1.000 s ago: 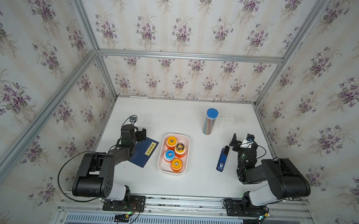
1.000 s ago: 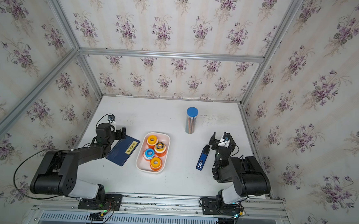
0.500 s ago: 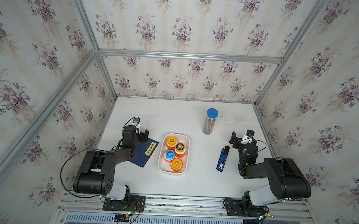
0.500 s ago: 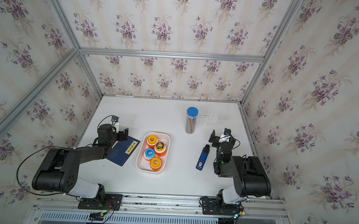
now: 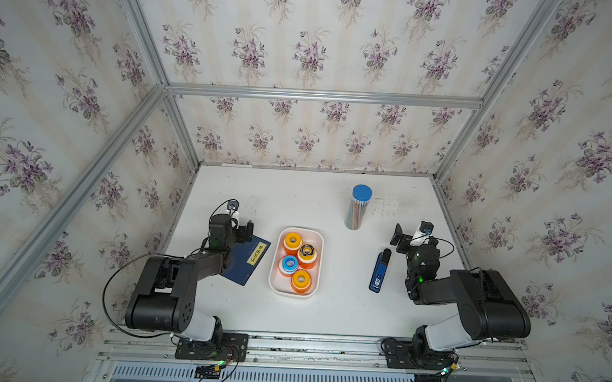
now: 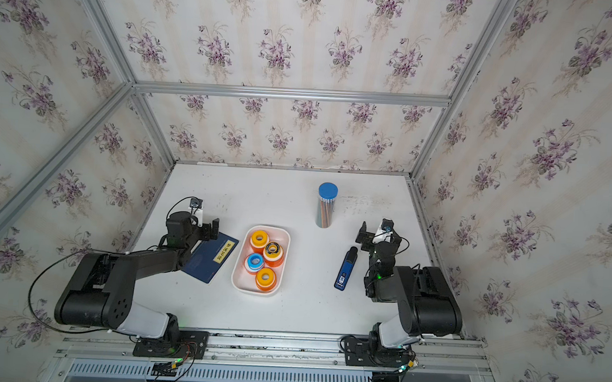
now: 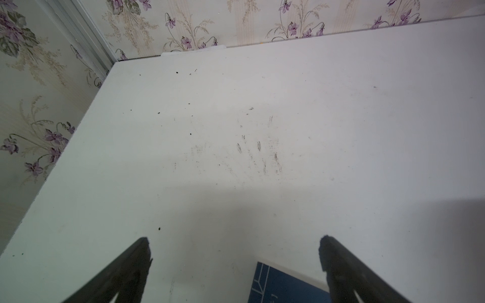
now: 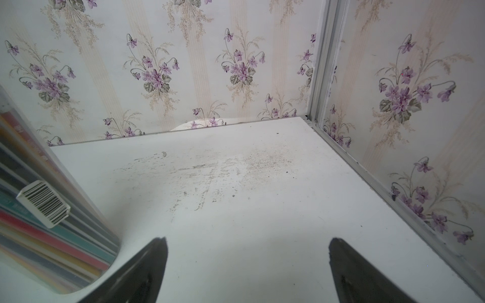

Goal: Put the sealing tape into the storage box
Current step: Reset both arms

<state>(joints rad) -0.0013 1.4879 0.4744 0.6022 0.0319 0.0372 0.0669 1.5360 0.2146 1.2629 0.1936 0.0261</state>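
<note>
The tape [image 5: 298, 258] sits inside the box [image 5: 317, 237], mid-table. I count four tops: two yellow, one black-yellow, one blue-white. Orange rims show beneath them, so the rolls look stacked. I see no roll loose on the table [image 5: 296, 198], so I judge the loading done, with only a clean retreat left. My left hand [image 7: 235, 249] is spread wide and empty, low by the booklet [image 5: 247, 261], which lies just beside the box. I would lift before pulling back, so the booklet is not dragged against it. My right hand [image 8: 248, 249] is spread and empty too, near the pencil tube [image 5: 358, 209] and the blue bar [image 5: 379, 271]. I would draw it straight back, clear of both.
</note>
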